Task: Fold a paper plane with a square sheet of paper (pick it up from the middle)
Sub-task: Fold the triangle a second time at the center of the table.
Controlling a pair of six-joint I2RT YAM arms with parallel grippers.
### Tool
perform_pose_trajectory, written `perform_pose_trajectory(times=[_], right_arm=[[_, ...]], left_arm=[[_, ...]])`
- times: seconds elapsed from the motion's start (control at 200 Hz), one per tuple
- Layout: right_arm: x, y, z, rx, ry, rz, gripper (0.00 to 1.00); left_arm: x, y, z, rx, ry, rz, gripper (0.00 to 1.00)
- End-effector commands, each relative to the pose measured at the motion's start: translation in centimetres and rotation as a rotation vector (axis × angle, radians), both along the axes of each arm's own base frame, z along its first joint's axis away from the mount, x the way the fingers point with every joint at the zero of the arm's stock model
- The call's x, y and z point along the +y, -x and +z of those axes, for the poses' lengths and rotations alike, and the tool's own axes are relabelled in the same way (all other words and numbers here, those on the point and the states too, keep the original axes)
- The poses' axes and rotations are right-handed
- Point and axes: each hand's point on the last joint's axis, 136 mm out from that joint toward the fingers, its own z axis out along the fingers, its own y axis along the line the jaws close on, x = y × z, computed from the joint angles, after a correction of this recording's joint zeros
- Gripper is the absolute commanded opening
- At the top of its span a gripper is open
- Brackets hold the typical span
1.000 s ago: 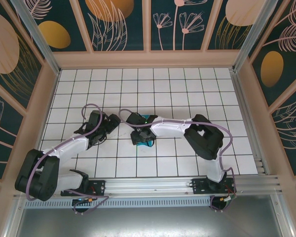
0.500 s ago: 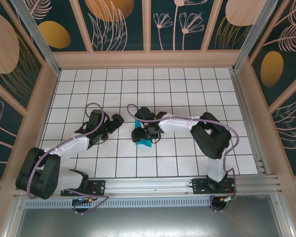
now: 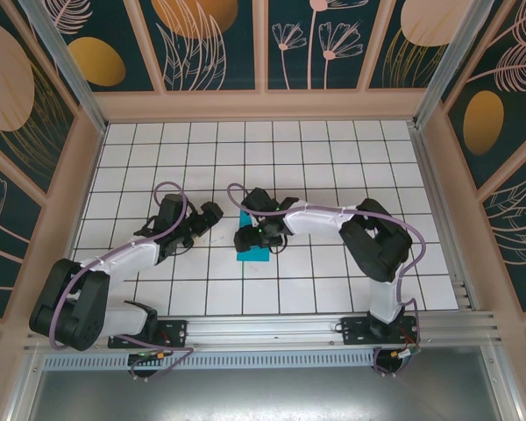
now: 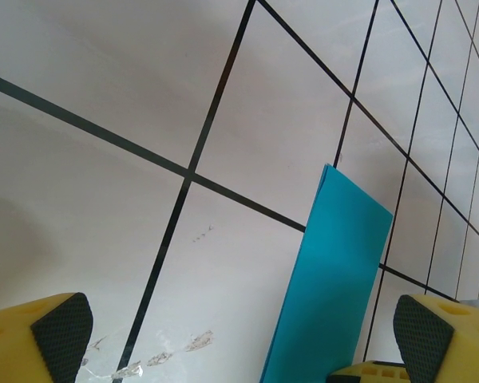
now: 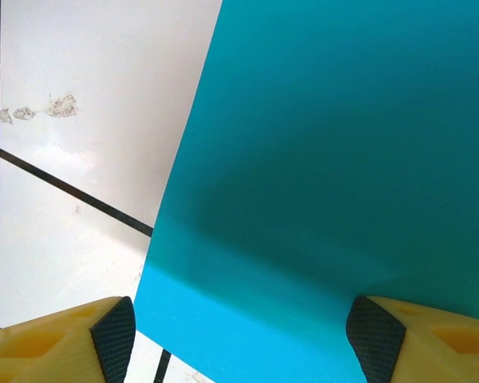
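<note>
Lying flat, the teal paper (image 3: pixel 252 244) forms a smooth narrow rectangle.

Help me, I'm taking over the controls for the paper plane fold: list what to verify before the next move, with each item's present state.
1. Folded teal paper sheet lying on the white tiled table: ok.
2. Right gripper open above the sheet, gripping nothing: ok.
3. Left gripper open, empty, beside the sheet: ok.
4. Grippers apart from each other: ok.
5. Folded edges lined up: cannot tell.
6. Dart shape formed: not ok, a plain rectangle.
</note>
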Motion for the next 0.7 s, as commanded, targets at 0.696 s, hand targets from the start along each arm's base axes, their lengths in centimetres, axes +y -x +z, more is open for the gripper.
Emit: perform_pose_trajectory(times=[0.696], right_arm=[[-6.5, 2.5, -9.3, -0.027, 0.52, 0.042, 0.77]], left_arm=[[0.0, 0.0, -1.0, 0.017, -0.01, -0.013, 0.98]])
